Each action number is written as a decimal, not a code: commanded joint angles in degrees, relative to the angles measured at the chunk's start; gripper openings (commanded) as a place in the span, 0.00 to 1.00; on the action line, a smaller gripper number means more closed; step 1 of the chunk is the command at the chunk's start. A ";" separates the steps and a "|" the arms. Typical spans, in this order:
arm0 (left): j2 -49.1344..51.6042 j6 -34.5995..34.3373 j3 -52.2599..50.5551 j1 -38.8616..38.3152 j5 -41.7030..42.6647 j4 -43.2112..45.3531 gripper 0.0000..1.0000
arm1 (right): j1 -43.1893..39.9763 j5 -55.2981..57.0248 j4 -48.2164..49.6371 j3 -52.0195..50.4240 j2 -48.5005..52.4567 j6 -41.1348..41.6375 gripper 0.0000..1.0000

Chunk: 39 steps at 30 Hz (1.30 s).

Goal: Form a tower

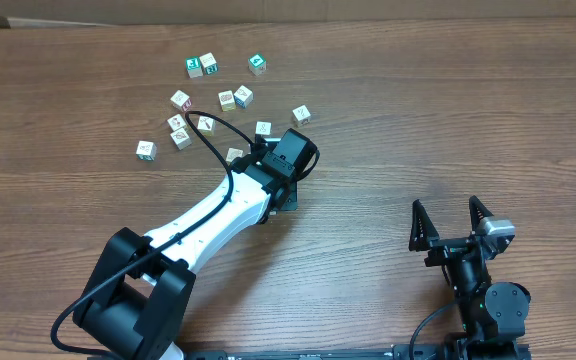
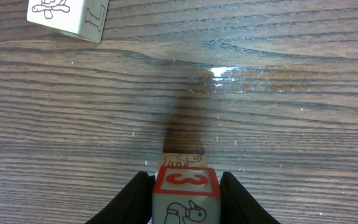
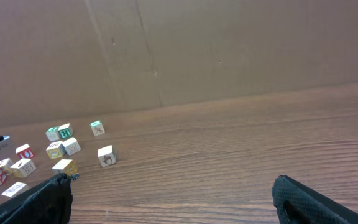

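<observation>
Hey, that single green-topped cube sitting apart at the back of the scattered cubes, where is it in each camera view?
Overhead: the green-topped cube, upper left of centre, rightmost in the back row.
Left wrist: not in it.
Right wrist: left of centre, below the cardboard wall.
Shared landmark: the pair of green cubes just left of it in overhead and right wrist.
</observation>
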 commanded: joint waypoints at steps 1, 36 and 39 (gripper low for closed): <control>0.55 0.48 -0.57 0.22 -0.20 -0.20 0.30 | -0.17 -0.28 0.33 -0.57 -0.57 0.17 1.00; -1.29 -3.02 -0.57 -0.63 -2.86 -1.29 0.19 | -0.17 -0.28 0.33 -0.57 -0.57 0.17 1.00; -1.38 -3.02 -0.57 -1.42 -3.65 -1.29 0.19 | -0.17 -0.28 0.33 -0.57 -0.57 0.20 1.00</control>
